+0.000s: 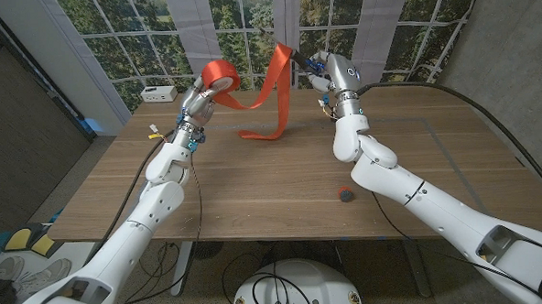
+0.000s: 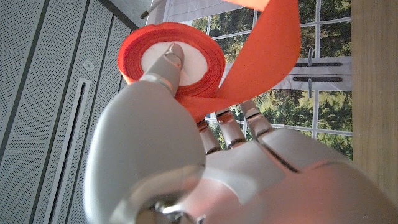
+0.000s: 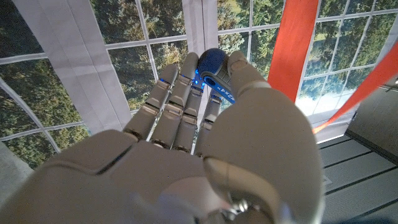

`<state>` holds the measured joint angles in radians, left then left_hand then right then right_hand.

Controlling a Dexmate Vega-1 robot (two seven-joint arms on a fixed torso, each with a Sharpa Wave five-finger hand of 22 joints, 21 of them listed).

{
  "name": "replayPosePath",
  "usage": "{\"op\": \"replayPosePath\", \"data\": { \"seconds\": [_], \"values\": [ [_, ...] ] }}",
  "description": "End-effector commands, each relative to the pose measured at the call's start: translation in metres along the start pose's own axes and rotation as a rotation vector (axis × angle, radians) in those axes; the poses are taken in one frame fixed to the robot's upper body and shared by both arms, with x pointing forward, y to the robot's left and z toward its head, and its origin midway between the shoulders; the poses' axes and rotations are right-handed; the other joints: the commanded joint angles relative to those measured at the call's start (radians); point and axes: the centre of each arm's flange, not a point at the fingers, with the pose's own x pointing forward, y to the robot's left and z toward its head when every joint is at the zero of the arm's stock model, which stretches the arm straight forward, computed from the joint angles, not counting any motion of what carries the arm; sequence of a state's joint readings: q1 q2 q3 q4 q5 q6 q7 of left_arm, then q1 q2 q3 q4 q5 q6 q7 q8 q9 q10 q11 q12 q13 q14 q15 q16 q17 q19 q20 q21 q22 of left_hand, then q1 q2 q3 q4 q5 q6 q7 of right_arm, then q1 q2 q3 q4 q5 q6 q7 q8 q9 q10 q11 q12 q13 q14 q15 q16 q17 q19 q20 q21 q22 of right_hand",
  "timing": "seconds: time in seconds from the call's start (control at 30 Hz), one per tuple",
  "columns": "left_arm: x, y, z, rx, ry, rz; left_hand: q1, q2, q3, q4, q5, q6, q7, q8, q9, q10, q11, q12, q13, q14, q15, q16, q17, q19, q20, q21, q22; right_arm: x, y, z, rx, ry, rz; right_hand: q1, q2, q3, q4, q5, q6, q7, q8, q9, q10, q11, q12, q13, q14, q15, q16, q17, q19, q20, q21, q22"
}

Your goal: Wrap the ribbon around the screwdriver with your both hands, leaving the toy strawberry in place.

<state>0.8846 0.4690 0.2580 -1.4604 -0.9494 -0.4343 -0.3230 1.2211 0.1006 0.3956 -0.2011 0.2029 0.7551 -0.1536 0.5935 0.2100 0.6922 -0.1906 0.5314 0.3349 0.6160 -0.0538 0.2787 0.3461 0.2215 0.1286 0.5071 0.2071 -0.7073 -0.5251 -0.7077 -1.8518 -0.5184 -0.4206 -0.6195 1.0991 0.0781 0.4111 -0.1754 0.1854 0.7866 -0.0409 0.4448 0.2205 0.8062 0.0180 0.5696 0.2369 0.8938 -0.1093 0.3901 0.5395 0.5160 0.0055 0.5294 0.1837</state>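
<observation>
wrapping under way: left hand (image 1: 198, 102) grips the ribbon (image 1: 220, 78) spool aloft; right hand (image 1: 330, 73) clasps the screwdriver (image 3: 213, 70), ribbon draped over it, tail on table (image 1: 254, 185). strawberry (image 1: 346, 195) sits apart. next: circle spool around shaft.

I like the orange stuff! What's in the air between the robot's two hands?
In the head view, orange ribbon stretches from the roll in the left hand up to the screwdriver in the right hand.

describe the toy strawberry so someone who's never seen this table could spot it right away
Start at the wooden table and follow the right arm back toward the near edge. The toy strawberry lies there alone, just left of the forearm: a small dark lump, unlike the bright orange ribbon held up further back.
</observation>
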Motion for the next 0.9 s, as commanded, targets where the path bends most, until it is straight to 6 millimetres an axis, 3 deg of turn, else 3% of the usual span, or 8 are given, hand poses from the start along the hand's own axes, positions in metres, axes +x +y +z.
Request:
{"op": "replayPosePath", "data": {
  "seconds": [0.03, 0.3, 0.9],
  "values": [
    [0.012, 0.005, 0.002, -0.009, 0.000, 0.028, -0.043, 0.032, 0.037, 0.040, 0.007, 0.130, 0.101, 0.075, 0.026, 0.195, 0.014, 0.191, 0.176, 0.015, -0.127, 0.005, 0.004, 0.004, -0.004, 0.009, 0.001, -0.008, -0.011, 0.022, 0.067, -0.180, 0.022, 0.019, 0.027, 0.016, 0.016, 0.003, 0.245, 0.005, 0.001, 0.007, 0.152, -0.045, 0.005, 0.075, 0.004, -0.088, 0.001, 0.008, -0.005, 0.000, 0.006, 0.004],
    [0.021, 0.009, 0.014, 0.032, 0.001, 0.042, -0.044, 0.031, 0.037, 0.040, 0.008, 0.130, 0.100, 0.076, 0.024, 0.196, 0.014, 0.191, 0.177, 0.016, -0.129, 0.004, 0.004, 0.003, -0.006, 0.012, 0.002, -0.015, -0.009, 0.034, -0.024, -0.222, 0.017, 0.018, 0.027, 0.016, 0.017, 0.004, 0.245, -0.002, 0.000, 0.006, 0.151, -0.046, 0.004, 0.076, -0.002, -0.094, -0.003, 0.011, -0.006, -0.005, 0.007, 0.004],
    [0.064, 0.012, 0.064, 0.200, 0.051, -0.009, -0.043, 0.033, 0.037, 0.039, 0.010, 0.129, 0.105, 0.077, 0.021, 0.195, 0.019, 0.188, 0.179, 0.013, -0.124, 0.003, 0.008, -0.001, -0.003, 0.015, 0.002, -0.029, 0.020, 0.033, -0.158, -0.269, 0.113, 0.020, 0.024, 0.018, 0.016, 0.006, 0.248, -0.005, -0.001, 0.004, 0.150, -0.050, 0.002, 0.073, -0.003, -0.099, -0.009, 0.014, -0.007, -0.009, 0.009, 0.003]
  ]
}}
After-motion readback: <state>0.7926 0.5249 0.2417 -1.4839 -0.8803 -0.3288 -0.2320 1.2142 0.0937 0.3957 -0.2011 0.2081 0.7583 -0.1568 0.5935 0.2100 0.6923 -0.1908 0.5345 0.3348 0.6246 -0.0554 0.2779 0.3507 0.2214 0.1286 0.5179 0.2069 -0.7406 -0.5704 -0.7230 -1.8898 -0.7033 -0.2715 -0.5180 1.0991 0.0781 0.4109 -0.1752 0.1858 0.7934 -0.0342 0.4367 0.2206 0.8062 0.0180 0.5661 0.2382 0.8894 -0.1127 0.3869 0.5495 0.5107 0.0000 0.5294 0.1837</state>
